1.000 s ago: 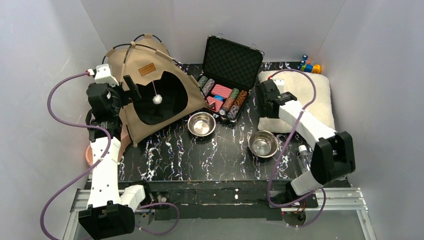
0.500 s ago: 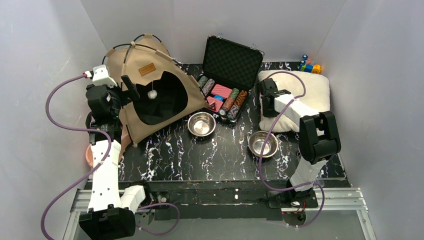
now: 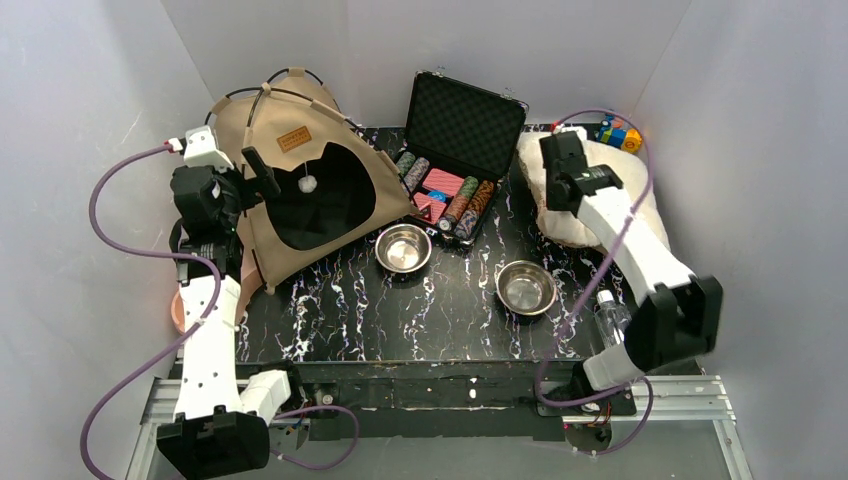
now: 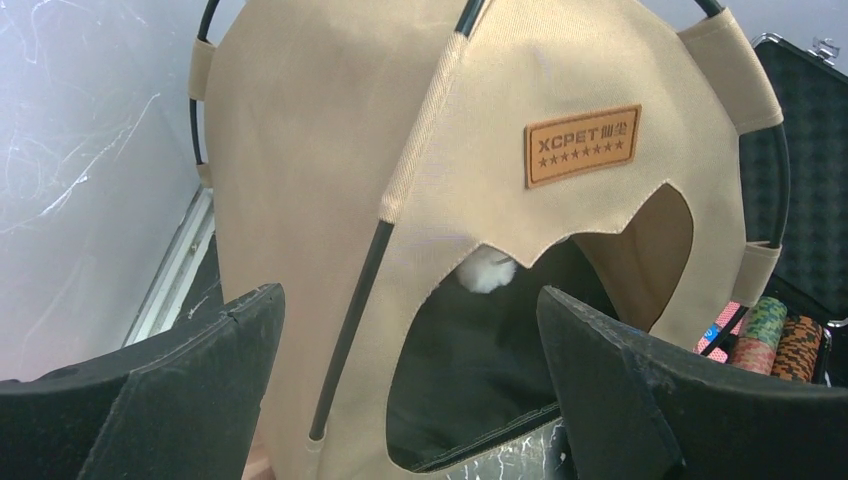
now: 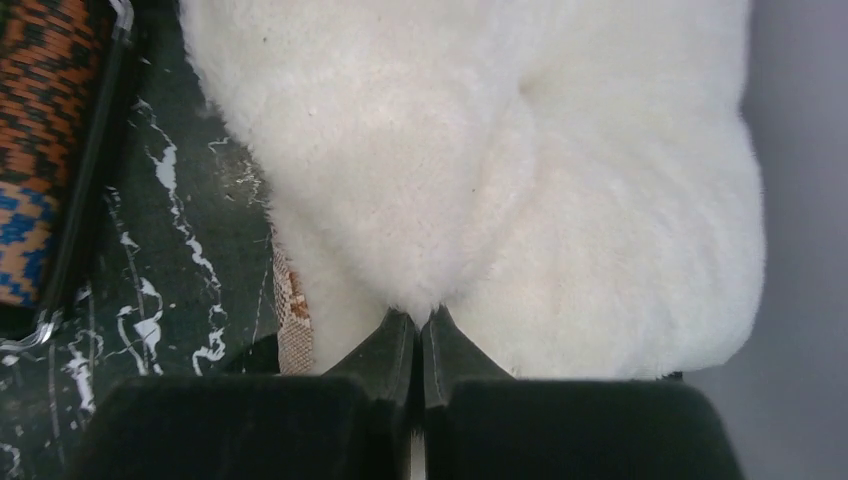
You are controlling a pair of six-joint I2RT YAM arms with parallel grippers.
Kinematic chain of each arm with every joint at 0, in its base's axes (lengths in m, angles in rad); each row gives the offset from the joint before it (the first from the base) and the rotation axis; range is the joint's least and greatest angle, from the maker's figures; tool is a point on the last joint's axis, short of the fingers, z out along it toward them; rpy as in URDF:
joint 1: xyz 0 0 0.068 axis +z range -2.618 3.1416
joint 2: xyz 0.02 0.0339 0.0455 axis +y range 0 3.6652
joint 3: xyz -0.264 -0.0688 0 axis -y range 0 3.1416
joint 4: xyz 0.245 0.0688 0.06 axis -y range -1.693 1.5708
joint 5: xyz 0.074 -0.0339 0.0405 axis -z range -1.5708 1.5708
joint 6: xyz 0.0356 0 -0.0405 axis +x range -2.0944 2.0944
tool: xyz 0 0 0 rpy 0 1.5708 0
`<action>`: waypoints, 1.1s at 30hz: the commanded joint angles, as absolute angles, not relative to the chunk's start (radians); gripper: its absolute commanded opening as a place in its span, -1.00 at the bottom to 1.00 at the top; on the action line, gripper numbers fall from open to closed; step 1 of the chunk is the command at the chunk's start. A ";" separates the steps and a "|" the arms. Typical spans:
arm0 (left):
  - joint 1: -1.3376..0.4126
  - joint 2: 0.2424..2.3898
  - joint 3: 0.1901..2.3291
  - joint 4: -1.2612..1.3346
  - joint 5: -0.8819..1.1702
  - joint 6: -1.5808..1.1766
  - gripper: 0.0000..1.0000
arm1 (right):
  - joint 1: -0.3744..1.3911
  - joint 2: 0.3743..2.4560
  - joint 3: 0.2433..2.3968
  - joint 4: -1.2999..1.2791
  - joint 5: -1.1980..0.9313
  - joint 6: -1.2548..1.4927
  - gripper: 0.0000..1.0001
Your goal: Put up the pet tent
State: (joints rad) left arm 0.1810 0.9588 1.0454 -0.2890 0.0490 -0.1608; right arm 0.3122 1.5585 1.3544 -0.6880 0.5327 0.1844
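From above, the tent stands up just left of the open case, poles in. The white cushion is right of the case, not inside yet. The left camera shows the left pincer wide apart and empty, facing the tent. The right camera shows the right pincer squeezed together on the cushion's edge. I think only the cushion is left.
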 commanded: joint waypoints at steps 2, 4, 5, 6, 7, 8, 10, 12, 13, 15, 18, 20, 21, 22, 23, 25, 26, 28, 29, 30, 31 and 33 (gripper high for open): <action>0.171 1.011 1.237 -0.462 0.043 -0.159 0.96 | 0.404 1.317 1.409 -0.823 0.552 0.239 -0.97; 0.164 1.020 1.312 -0.540 0.084 -0.181 0.96 | 0.474 1.273 1.429 -0.874 0.550 0.278 -0.97; 0.155 1.020 1.344 -0.578 0.106 -0.194 0.95 | 0.535 1.257 1.444 -0.918 0.559 0.312 -0.97; 0.145 1.017 1.371 -0.623 0.125 -0.199 0.93 | 0.582 1.253 1.459 -0.948 0.579 0.338 -0.97; 0.131 1.013 1.397 -0.654 0.142 -0.202 0.92 | 0.636 1.253 1.474 -0.983 0.598 0.367 -0.97; 0.115 1.008 1.419 -0.689 0.155 -0.205 0.90 | 0.689 1.257 1.488 -1.014 0.614 0.399 -0.97; 0.057 0.999 1.461 -0.744 0.165 -0.215 0.85 | 0.794 1.273 1.500 -1.064 0.645 0.466 -0.97; -0.046 0.979 1.462 -0.773 0.151 -0.239 0.84 | 0.891 1.294 1.493 -1.086 0.659 0.531 -0.97; -0.091 0.969 1.454 -0.778 0.158 -0.263 0.84 | 0.938 1.307 1.487 -1.087 0.663 0.556 -0.97; -0.165 0.953 1.412 -0.773 0.208 -0.333 0.83 | 1.014 1.341 1.480 -1.072 0.663 0.596 -0.97; -0.284 0.924 1.311 -0.707 0.244 -0.444 0.82 | 1.076 1.396 1.476 -1.024 0.604 0.649 -0.97; -0.369 0.907 1.236 -0.655 0.217 -0.498 0.82 | 1.080 1.406 1.455 -0.956 0.504 0.666 -0.50; -0.423 0.906 1.211 -0.639 0.202 -0.527 0.83 | 1.080 1.392 1.436 -0.892 0.462 0.667 -0.15; -0.452 0.910 1.187 -0.628 0.188 -0.543 0.84 | 1.080 1.380 1.409 -0.851 0.426 0.669 0.11; -0.503 0.918 1.167 -0.616 0.174 -0.556 0.85 | 1.080 1.347 1.381 -0.808 0.403 0.669 0.39; -0.566 0.942 1.134 -0.603 0.137 -0.577 0.88 | 1.081 1.287 1.329 -0.752 0.390 0.667 0.52; -0.588 0.955 1.122 -0.594 0.125 -0.589 0.89 | 1.075 1.256 1.310 -0.742 0.395 0.666 0.55; -0.622 0.972 1.098 -0.557 0.108 -0.614 0.91 | 1.059 1.197 1.278 -0.747 0.408 0.665 0.59; -0.632 0.983 1.089 -0.524 0.105 -0.625 0.92 | 1.045 1.169 1.258 -0.753 0.409 0.662 0.60; -0.641 0.992 1.080 -0.504 0.104 -0.633 0.93 | 1.027 1.142 1.242 -0.757 0.408 0.657 0.62; -0.650 1.005 1.078 -0.484 0.101 -0.641 0.95 | 1.005 1.115 1.221 -0.755 0.402 0.647 0.63; -0.661 1.044 1.078 -0.454 0.097 -0.646 0.96 | 0.940 1.066 1.182 -0.767 0.398 0.640 0.64</action>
State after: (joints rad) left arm -0.6369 1.0138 1.0752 -0.5724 0.1375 -0.5961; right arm 1.0264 1.1564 1.2335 -0.8036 0.4019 0.6472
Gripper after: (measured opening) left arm 0.975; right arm 0.816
